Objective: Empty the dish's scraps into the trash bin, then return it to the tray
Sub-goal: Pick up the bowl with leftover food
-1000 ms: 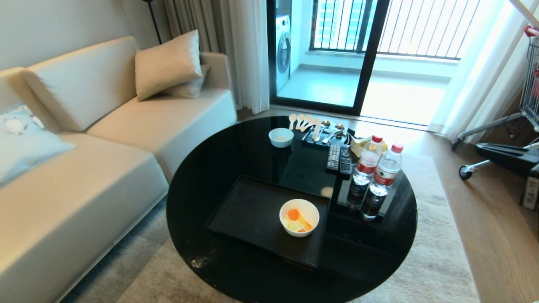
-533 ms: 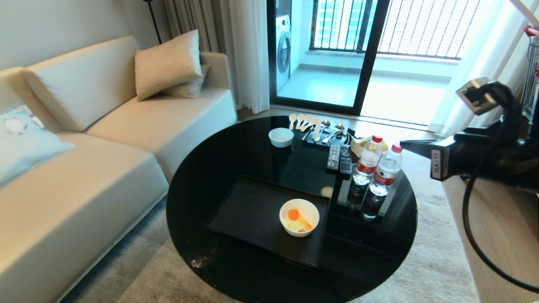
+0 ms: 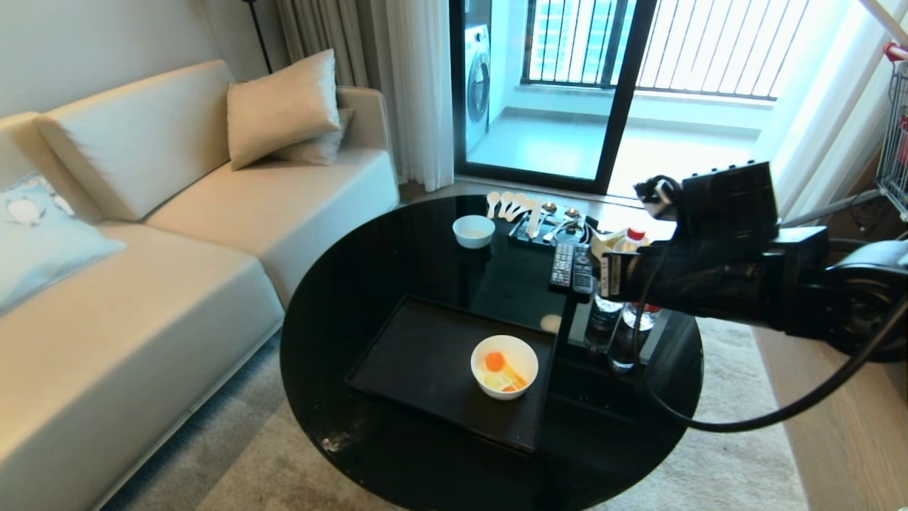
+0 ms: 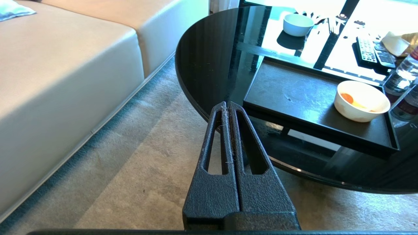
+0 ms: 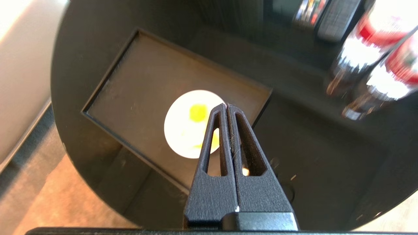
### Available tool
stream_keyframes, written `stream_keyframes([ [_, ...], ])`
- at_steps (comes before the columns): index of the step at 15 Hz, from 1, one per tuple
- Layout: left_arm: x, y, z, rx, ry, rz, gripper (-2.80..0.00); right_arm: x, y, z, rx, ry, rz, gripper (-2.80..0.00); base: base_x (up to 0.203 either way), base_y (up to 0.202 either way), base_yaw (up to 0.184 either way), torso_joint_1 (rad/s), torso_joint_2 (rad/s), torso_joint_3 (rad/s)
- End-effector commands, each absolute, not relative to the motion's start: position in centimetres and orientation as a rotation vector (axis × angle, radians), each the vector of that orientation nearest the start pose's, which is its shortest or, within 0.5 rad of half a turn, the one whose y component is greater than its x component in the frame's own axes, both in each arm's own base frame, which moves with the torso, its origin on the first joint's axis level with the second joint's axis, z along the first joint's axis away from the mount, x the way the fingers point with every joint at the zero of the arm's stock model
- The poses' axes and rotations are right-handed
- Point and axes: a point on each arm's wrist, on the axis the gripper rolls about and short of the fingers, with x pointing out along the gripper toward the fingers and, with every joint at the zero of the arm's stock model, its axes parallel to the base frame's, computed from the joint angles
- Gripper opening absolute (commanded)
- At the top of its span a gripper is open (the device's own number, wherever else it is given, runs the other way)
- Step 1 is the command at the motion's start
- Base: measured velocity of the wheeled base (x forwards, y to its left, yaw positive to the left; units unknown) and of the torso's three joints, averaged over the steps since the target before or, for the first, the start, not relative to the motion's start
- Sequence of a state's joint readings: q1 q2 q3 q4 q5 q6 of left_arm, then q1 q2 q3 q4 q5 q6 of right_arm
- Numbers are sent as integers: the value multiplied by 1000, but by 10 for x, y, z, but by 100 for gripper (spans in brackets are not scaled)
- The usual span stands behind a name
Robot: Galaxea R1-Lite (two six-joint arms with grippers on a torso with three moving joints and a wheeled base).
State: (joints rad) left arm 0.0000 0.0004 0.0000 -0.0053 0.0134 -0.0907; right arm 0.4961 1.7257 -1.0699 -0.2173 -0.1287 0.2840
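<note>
The right gripper [image 5: 227,107], fingers pressed together and empty, is moving in toward the dish [image 3: 504,367] on the tray [image 3: 418,358], positioning for pickup.

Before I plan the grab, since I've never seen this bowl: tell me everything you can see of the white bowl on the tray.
The bowl is plain white, round and deep, with smooth sides that look like glazed ceramic or plastic. It stands upright toward the right end of the black tray, on the round black table. Inside lie scraps: an orange round slice, orange sticks and yellowish pieces. Nothing touches it but the tray; the right hand is higher up, off to its right, shut and empty.
</note>
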Motion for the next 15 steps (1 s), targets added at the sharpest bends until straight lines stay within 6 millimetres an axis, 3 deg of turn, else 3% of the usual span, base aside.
stream_keyframes([
  [1,-23,0,76,-92,-7,14,-280,294,179,194,165,541,259,-280,0,0,0,0,0,0],
  [5,-23,0,76,-92,-7,14,-280,294,210,198,260,673,129,-280,0,0,0,0,0,0],
  [9,-23,0,76,-92,-7,14,-280,310,236,195,321,793,41,-280,0,0,0,0,0,0],
  [15,-23,0,76,-92,-7,14,-280,336,261,146,191,935,-22,-280,0,0,0,0,0,0],
])
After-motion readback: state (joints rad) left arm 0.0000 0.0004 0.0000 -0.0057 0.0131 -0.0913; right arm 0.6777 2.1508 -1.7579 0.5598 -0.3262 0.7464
